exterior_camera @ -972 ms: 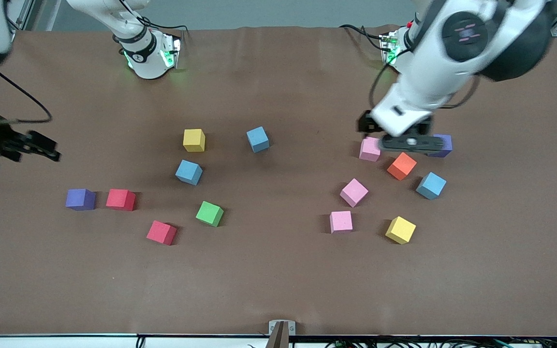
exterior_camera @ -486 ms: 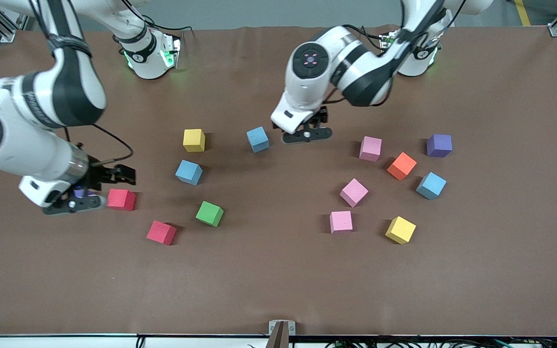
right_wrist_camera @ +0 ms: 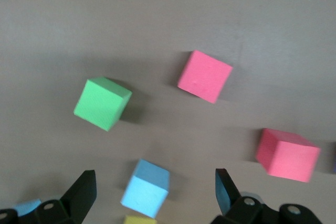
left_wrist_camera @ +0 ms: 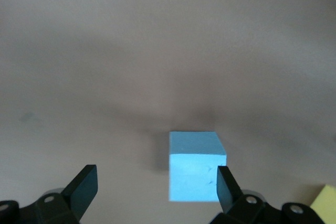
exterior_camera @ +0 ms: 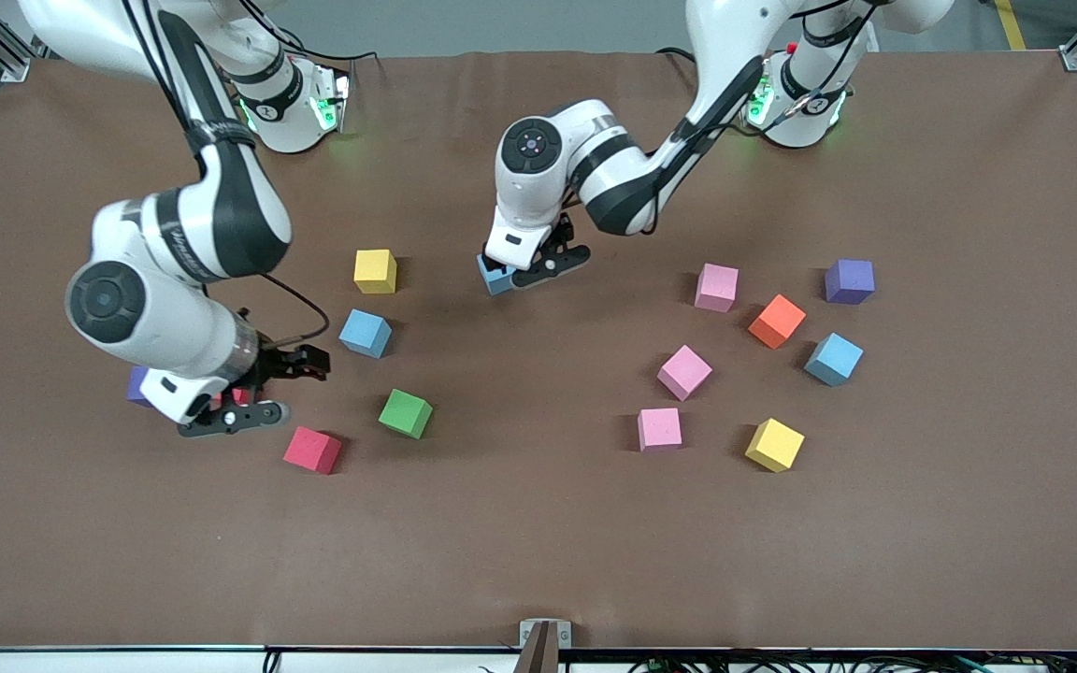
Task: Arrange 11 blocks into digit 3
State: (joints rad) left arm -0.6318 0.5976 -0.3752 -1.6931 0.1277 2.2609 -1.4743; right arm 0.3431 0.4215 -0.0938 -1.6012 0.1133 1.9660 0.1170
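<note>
a: while both arms are out over the table (exterior_camera: pixel 538 561), where's each gripper?

b: left gripper (exterior_camera: pixel 538 266) is down low at a light blue block (exterior_camera: pixel 495 278) near mid-table, jaws spread wide, nothing held. wrist cam shows that blue block (left_wrist_camera: pixel 195 166) sitting btwn the fingers (left_wrist_camera: pixel 227 188), close to one pad, not pinched. right gripper (exterior_camera: pixel 232 411) is well up over the right arm's end, also spread, empty. it covers most of a red block (exterior_camera: pixel 241 396), w/ a purple cube (exterior_camera: pixel 136 386) poking out beside it.

a: other blocks?

b: all scattered, apart from each other. near the right arm's end: yellow block (exterior_camera: pixel 375 271), second light blue block (exterior_camera: pixel 365 334) nearer the front cam than it, green block (exterior_camera: pixel 405 413), second red block (exterior_camera: pixel 311 451) nearest the cam of that bunch. right wrist cam sees the green (right_wrist_camera: pixel 102 103), two reds (right_wrist_camera: pixel 204 76) (right_wrist_camera: pixel 287 154) and a light blue (right_wrist_camera: pixel 147 188).

a: and the left arm's end?

b: pink block (exterior_camera: pixel 717 286), orange block (exterior_camera: pixel 776 321), third light blue block (exterior_camera: pixel 833 359), two more pink blocks (exterior_camera: pixel 684 372) (exterior_camera: pixel 659 429), second yellow block (exterior_camera: pixel 774 445). second purple cube (exterior_camera: pixel 849 281) just beside the orange one.
</note>
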